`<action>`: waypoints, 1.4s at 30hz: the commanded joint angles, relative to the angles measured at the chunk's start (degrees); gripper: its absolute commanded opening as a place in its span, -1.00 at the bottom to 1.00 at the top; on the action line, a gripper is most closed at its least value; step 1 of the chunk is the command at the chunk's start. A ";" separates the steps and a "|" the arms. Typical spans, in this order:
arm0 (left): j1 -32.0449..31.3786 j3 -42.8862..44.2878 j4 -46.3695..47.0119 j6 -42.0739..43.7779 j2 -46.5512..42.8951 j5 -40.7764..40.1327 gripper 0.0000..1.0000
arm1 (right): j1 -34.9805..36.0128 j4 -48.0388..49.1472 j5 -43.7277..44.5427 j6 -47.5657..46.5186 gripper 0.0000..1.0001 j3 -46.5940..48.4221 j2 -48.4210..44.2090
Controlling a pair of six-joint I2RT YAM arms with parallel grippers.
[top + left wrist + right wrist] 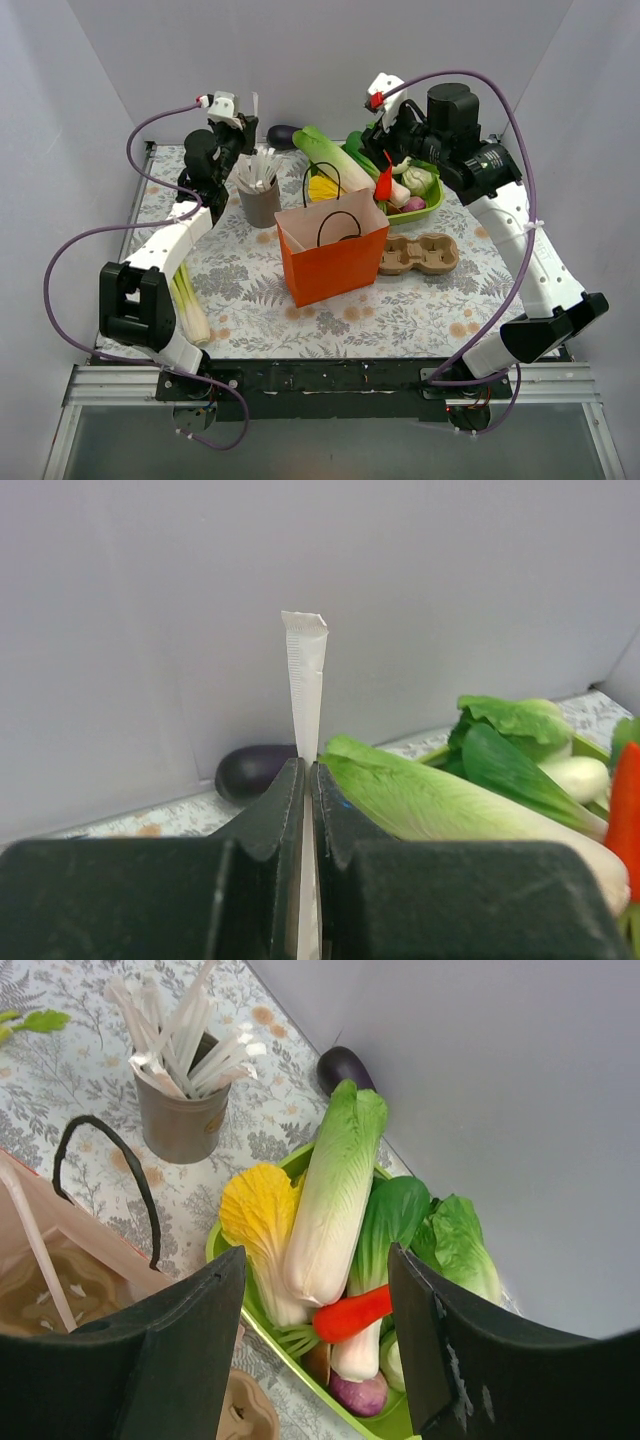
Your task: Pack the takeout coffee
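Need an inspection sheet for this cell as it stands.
Surface: floral cloth, flat.
Job's things: orange bag open, upright; pulp tray beside it, visible wells empty; coffee cup not seen.
Clutter: stick cup; vegetable tray; eggplant; leek.
End effectors: left end effector shut on white stick; right end effector open over the vegetables.
Cables: purple cables loop off both arms.
Surroundings: plain walls on three sides.
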 commanded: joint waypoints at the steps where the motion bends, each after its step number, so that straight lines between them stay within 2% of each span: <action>1: 1.58 4.27 7.89 1.86 1.61 -1.25 -1.00 | -1.04 2.66 0.58 -0.08 0.32 -1.55 -1.54; 6: 2.20 1.12 10.78 0.37 3.73 -0.63 -1.00 | -1.83 2.93 0.22 0.28 0.32 -2.17 -0.75; 10: 2.20 -6.26 15.10 -0.77 3.64 0.77 -1.00 | -2.09 2.49 -0.04 0.36 0.32 -1.38 0.31; 18: 2.20 -14.01 14.40 -1.65 -0.31 3.32 -0.96 | -2.09 2.05 -0.57 0.54 0.32 -0.32 1.80; 19: 2.20 -14.19 13.88 -1.65 -0.84 3.32 -0.85 | -2.01 2.13 -0.65 0.54 0.32 -0.32 1.89; 20: 2.20 -14.28 12.13 -1.65 -1.97 3.32 -0.49 | -2.01 2.13 -0.92 0.54 0.32 -0.23 1.98; 23: 2.29 -14.45 7.74 -1.65 -5.31 4.11 -0.04 | -2.01 2.05 -1.01 0.54 0.33 0.21 2.07; 28: 2.82 -10.96 -0.79 -2.35 -11.38 5.61 0.32 | -2.36 0.48 -0.75 1.76 0.36 0.99 1.98; 29: 2.90 -9.81 -4.11 -2.70 -12.35 5.52 0.39 | -2.53 -0.49 0.65 2.73 0.46 1.61 2.68; 30: 2.99 -8.66 -5.89 -3.06 -13.75 5.52 0.65 | -2.88 -1.55 1.53 3.87 0.50 2.66 3.29; 31: 3.08 -6.91 -7.82 -2.97 -14.29 5.69 0.74 | -3.32 -4.60 2.41 6.66 0.51 6.15 4.17; 32: 3.08 -3.76 -11.67 -2.88 -14.81 5.43 0.96 | -3.85 -5.94 3.55 7.91 0.63 7.84 6.09; 34: 3.08 -0.32 -15.20 -2.62 -15.95 4.21 0.96 | -4.91 -7.35 7.14 11.16 0.67 10.74 7.77; 35: 3.08 2.66 -18.44 -2.36 -16.13 2.72 0.96 | -4.91 -8.05 12.91 13.78 0.74 12.76 8.91; 37: 3.08 5.66 -21.71 -1.04 -16.49 1.48 0.96 | -4.91 -7.89 18.39 15.74 0.78 13.65 9.63; 38: 3.17 8.55 -23.64 -0.43 -16.49 0.52 0.96 | -4.91 -7.54 22.33 17.49 0.89 13.57 9.71; 42: 3.87 13.48 -29.45 2.65 -16.49 -0.28 0.96 | -4.91 -7.71 27.29 20.83 0.92 12.95 9.37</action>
